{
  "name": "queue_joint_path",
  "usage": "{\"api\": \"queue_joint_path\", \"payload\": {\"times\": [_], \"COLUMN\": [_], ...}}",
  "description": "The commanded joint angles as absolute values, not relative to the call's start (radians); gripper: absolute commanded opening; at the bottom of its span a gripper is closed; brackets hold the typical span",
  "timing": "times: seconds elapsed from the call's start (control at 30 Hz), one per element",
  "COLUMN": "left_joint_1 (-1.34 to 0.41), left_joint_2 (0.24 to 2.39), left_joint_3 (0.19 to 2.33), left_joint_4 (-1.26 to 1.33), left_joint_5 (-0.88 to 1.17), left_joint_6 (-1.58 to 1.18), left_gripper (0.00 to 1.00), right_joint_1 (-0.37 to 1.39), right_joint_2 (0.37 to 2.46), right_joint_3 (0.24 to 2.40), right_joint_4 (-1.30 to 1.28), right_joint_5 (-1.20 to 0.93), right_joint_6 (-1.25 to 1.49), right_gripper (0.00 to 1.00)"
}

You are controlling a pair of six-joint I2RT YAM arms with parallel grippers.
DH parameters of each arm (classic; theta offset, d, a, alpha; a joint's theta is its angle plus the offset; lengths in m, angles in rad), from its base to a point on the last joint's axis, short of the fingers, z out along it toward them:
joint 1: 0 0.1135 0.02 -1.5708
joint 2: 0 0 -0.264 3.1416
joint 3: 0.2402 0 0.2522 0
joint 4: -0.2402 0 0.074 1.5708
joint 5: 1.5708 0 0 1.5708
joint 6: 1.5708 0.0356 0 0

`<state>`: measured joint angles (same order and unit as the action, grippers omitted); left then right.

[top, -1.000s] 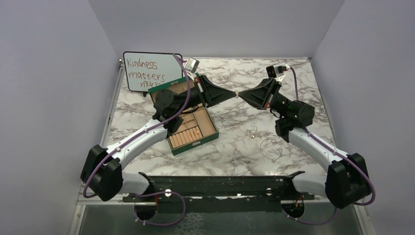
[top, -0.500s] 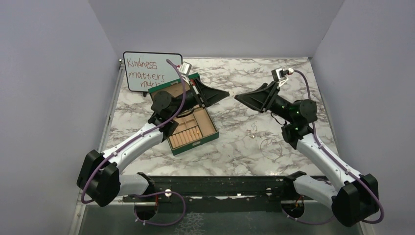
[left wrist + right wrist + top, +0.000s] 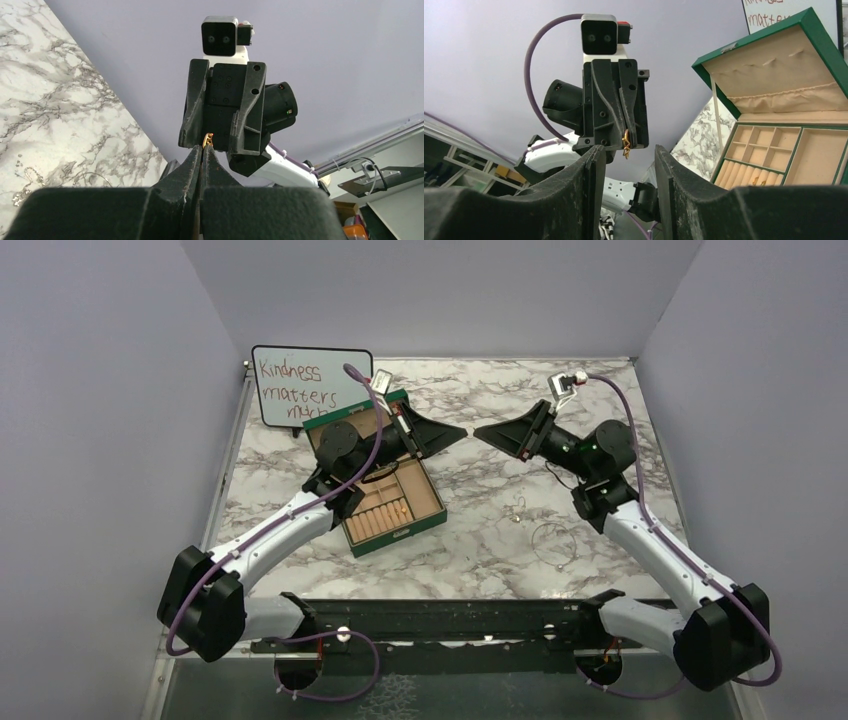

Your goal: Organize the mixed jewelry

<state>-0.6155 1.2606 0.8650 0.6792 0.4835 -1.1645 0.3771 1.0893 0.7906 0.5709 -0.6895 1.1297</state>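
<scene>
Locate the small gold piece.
Both wrist views show the gold piece pinched by the shut left gripper, in mid-air right of the green box, facing the open right gripper.

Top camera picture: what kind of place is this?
Probably a robot lab booth: plain purple walls box in a marble table, the left arm and right arm are bolted at its edge, plus a whiteboard.

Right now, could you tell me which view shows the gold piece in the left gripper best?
Right wrist: the gold piece dangles unobstructed from the shut left gripper. Left wrist shows only its tip; top external cannot resolve it.
</scene>
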Motion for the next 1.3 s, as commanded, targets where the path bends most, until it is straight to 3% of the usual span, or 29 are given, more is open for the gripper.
{"api": "queue_joint_path", "payload": {"times": [0.0,0.53,0.63,0.77,0.87,1.07,1.27], "left_joint_1": [-0.614,-0.614,-0.614,-0.61,-0.602,-0.58,-0.579], "left_joint_2": [1.269,1.272,1.267,1.246,1.205,1.079,0.94], "left_joint_3": [0.87,0.864,0.857,0.829,0.788,0.749,0.779], "left_joint_4": [0.672,0.669,0.668,0.648,0.587,0.206,-0.123], "left_joint_5": [0.472,0.475,0.472,0.45,0.404,0.146,-0.261], "left_joint_6": [-1.145,-1.144,-1.138,-1.116,-1.073,-0.899,-0.707], "left_gripper": [0.0,0.0,0.01,0.43,0.63,0.76,0.78], "right_joint_1": [0.381,0.381,0.38,0.38,0.381,0.43,0.613], "right_joint_2": [1.114,1.131,1.128,1.129,1.13,1.165,1.298], "right_joint_3": [0.827,0.81,0.805,0.812,0.825,0.877,0.98], "right_joint_4": [0.564,0.605,0.592,0.53,0.418,0.15,-0.077], "right_joint_5": [-0.694,-0.718,-0.71,-0.697,-0.672,-0.55,-0.299], "right_joint_6": [1.105,1.135,1.131,1.102,1.037,0.883,0.792], "right_gripper": [0.42,0.03,0.01,0.01,0.01,0.01,0.01]}}
